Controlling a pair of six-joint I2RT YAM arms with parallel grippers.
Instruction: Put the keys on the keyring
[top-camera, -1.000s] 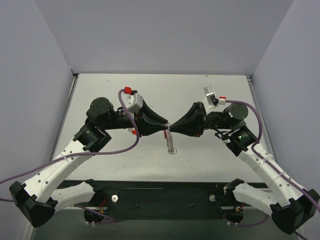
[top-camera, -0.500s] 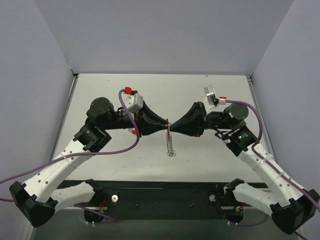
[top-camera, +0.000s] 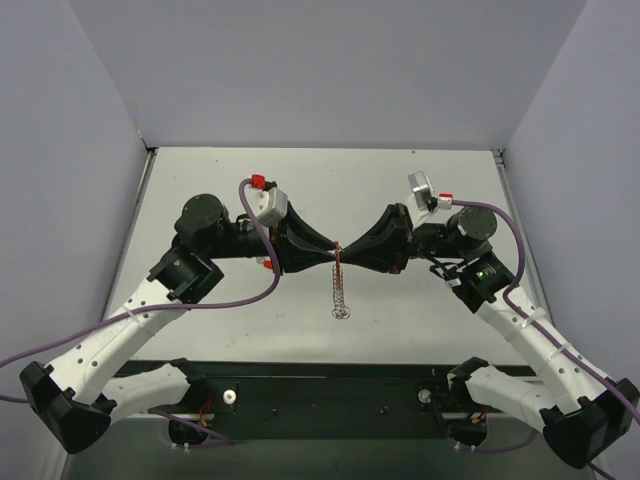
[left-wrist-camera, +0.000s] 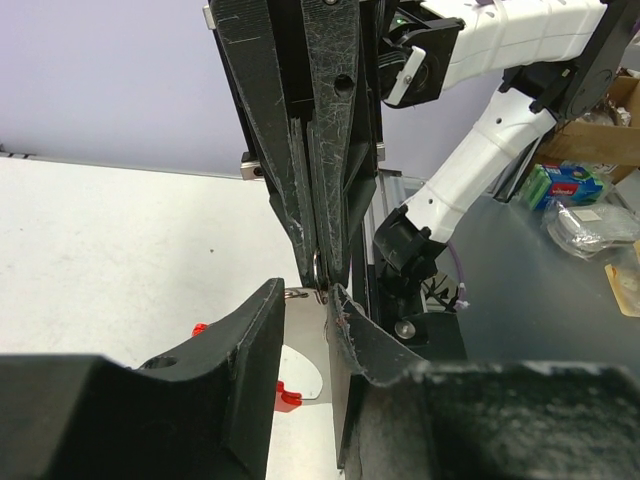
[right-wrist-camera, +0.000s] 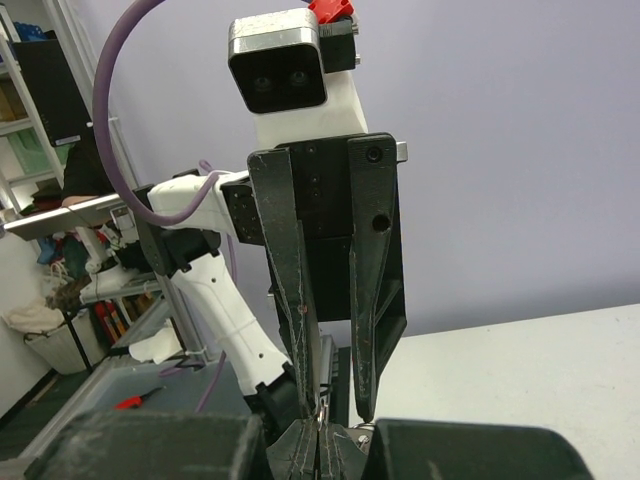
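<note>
Over the middle of the table my two grippers meet tip to tip. My right gripper (top-camera: 343, 252) is shut, pinching the top of the thin red keyring (top-camera: 337, 256). From there the silver keys hang down in a narrow strand that ends in a small loop. My left gripper (top-camera: 330, 251) faces it with its jaws apart. In the left wrist view, my left gripper (left-wrist-camera: 308, 290) stands open just below the right fingers (left-wrist-camera: 325, 200), which pinch a small metal loop (left-wrist-camera: 318, 268). The right wrist view shows my right gripper (right-wrist-camera: 320, 436) shut, with the left fingers (right-wrist-camera: 295, 280) spread above it.
The white table (top-camera: 300, 190) is walled in by pale panels at the back and on both sides. A black rail (top-camera: 330, 385) with the arm bases runs along the near edge. Purple cables (top-camera: 255, 290) loop beside both arms.
The hanging strand of keys now reaches a little lower and its loop has swung slightly left. The left gripper tip has stayed where it was.
</note>
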